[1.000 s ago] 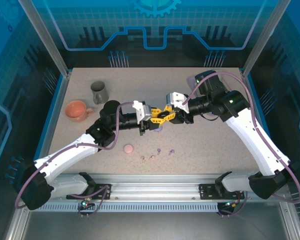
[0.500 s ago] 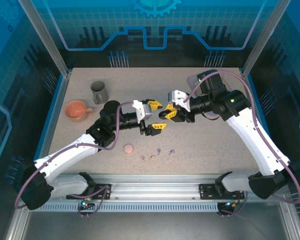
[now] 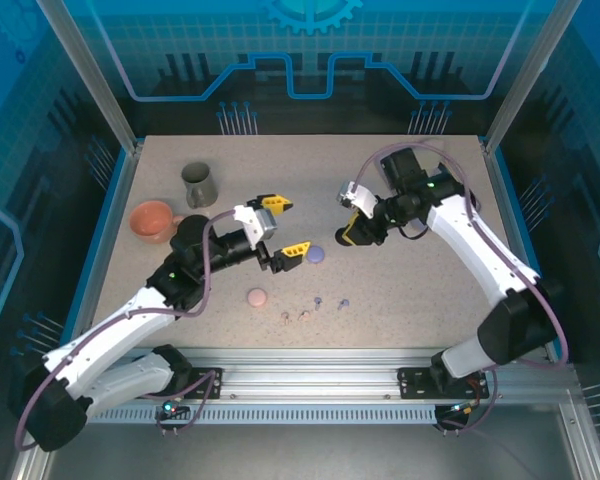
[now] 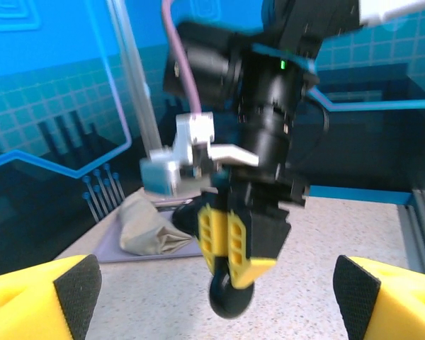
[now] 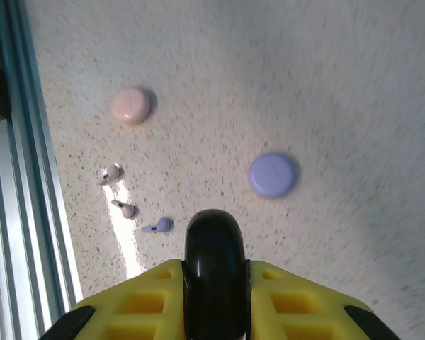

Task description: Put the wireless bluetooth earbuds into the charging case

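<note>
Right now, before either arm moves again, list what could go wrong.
1. The right hand holds the black case edge-on by its rim, in mid-air; it may twist or slip out.
2. The open left hand hangs well above the lavender case but could knock it if lowered.
3. The loose earbuds lie near the front rail; a low sweep might scatter them.
</note>
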You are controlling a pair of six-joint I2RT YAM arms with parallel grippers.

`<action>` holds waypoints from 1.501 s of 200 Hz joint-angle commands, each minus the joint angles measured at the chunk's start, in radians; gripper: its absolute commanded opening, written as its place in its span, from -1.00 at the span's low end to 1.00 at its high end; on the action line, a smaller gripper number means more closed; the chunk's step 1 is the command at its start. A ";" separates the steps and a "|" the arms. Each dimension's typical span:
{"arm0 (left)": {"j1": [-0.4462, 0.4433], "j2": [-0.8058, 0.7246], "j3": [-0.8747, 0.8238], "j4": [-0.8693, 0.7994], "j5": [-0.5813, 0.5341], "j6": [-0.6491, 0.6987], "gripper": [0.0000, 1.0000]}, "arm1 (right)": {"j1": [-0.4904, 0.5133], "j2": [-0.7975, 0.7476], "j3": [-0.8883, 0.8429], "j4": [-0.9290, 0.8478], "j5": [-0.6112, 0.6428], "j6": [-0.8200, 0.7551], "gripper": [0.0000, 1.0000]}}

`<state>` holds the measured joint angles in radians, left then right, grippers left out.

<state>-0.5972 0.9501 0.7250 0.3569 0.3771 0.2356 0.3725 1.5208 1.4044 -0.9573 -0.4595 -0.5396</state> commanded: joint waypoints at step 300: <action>0.014 -0.091 -0.087 0.021 -0.163 -0.076 0.84 | -0.101 0.344 0.045 0.037 0.121 0.141 0.11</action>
<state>-0.5907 0.8581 0.6628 0.3218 0.2710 0.2031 0.2977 1.9823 1.4788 -0.9798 -0.3405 -0.4389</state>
